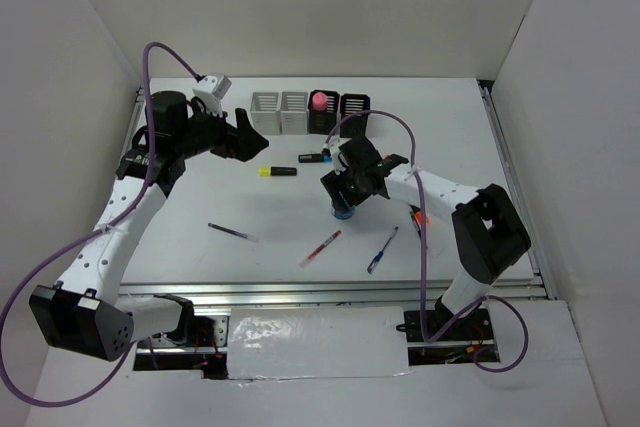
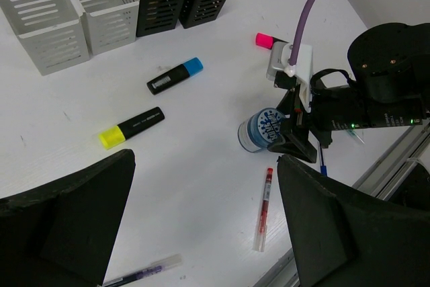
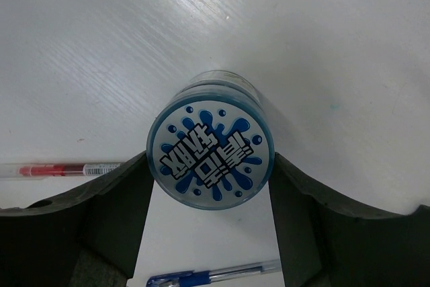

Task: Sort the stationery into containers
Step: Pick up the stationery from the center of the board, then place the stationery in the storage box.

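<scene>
Grasping the cylinder (image 2: 263,131): right hand (image 3: 209,166) clamped on it, left hand (image 2: 205,166) apart; next, probably lift and carry to the containers (image 2: 80,5).

The top camera looks down from behind both arms (image 1: 110,237). The left wrist camera sees the blue cylinder (image 2: 262,132) from afar. The right wrist camera looks straight down on it, close between its own fingers (image 3: 107,220).

I see a white table (image 1: 200,267) boxed in by 3 white walls (image 1: 330,7), at 9, 12 and 3 o'clock. At 6 o'clock a metal rail (image 1: 300,291) runs along its edge, with a glossy white sheet (image 1: 315,342) just beyond it.
</scene>
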Tool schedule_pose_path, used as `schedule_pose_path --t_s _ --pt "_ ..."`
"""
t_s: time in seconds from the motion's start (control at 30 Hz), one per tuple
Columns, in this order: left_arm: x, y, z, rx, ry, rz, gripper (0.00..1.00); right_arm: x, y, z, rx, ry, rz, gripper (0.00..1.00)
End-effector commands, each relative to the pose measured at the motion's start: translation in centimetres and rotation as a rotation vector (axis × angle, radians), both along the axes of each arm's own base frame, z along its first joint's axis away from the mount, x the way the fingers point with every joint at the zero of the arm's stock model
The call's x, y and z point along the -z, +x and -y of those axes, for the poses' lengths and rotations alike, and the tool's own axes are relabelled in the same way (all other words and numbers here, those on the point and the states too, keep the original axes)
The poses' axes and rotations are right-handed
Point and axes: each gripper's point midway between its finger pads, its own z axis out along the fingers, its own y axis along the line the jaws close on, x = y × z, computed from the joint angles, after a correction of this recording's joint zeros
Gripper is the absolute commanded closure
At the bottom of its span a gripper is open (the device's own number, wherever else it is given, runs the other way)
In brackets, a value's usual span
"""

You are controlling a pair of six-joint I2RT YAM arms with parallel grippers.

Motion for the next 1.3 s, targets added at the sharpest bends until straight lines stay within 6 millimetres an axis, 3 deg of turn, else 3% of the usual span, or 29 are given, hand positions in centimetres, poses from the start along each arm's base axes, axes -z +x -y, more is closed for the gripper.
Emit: schedule_pose_path --t_s 0.0,0.13,0.27,0.53,0.6,0.7,0.8,0.83,0.87,0.9,0.97,1.0,1.07,1.1,1.13,1.2,1.27 --pt "-0.9 0.4 0.2 0.015 -0.009 0.046 0.01 -1.0 1.0 -1.1 -0.018 0.034 0.054 0.36" --pt "-0.8 0.5 0.3 0.019 -0.011 0.044 0.01 -2.4 1.3 -1.1 -0.020 0.047 0.083 0.47" --pt "-0.7 0.5 0.3 0.020 -0.007 0.043 0.01 -5.2 1.6 -1.2 -0.030 0.096 0.123 0.57" --pt "-1.0 1.0 0.2 0.026 0.013 0.060 0.01 -13.0 3.7 0.4 -0.005 0.213 0.239 0.84" --pt "-1.2 1.2 0.3 0.031 0.019 0.065 0.01 -15.2 4.5 0.7 -0.002 0.229 0.285 0.84" --pt "-1.4 1.6 0.3 0.033 0.023 0.074 0.01 -19.2 6.8 1.8 0.027 0.237 0.394 0.85" --pt "-1.5 2.0 0.4 0.034 0.022 0.077 0.01 -20.8 9.8 3.6 0.084 0.208 0.457 0.86" --pt "-1.5 2.2 0.5 0.035 0.021 0.082 0.01 -22.7 10.9 3.9 0.097 0.219 0.498 0.86" --pt "-1.6 2.3 0.5 0.036 0.023 0.088 0.01 -22.6 12.3 4.9 0.128 0.214 0.502 0.86" --pt "-1.6 2.4 0.5 0.035 0.022 0.089 0.01 -24.0 13.3 5.2 0.144 0.227 0.546 0.86" --pt "-1.7 2.7 0.4 0.028 0.025 0.102 0.01 -24.1 15.3 6.3 0.182 0.219 0.580 0.87" --pt "-1.7 2.8 0.4 0.029 0.028 0.103 0.01 -25.3 16.2 6.5 0.190 0.228 0.625 0.87" --pt "-1.8 3.0 0.4 0.033 0.032 0.105 0.01 -24.7 18.2 7.1 0.216 0.217 0.632 0.88" --pt "-1.8 3.1 0.4 0.033 0.036 0.106 0.01 -25.8 18.9 7.1 0.223 0.228 0.654 0.88" --pt "-1.9 3.2 0.4 0.035 0.037 0.104 0.01 -24.8 19.9 7.0 0.227 0.223 0.640 0.89" --pt "-1.9 3.3 0.5 0.043 0.041 0.108 0.01 -25.5 21.1 7.2 0.235 0.230 0.662 0.89" --pt "-2.0 3.6 0.5 0.041 0.040 0.108 0.01 -24.9 22.4 7.1 0.231 0.235 0.666 0.89"
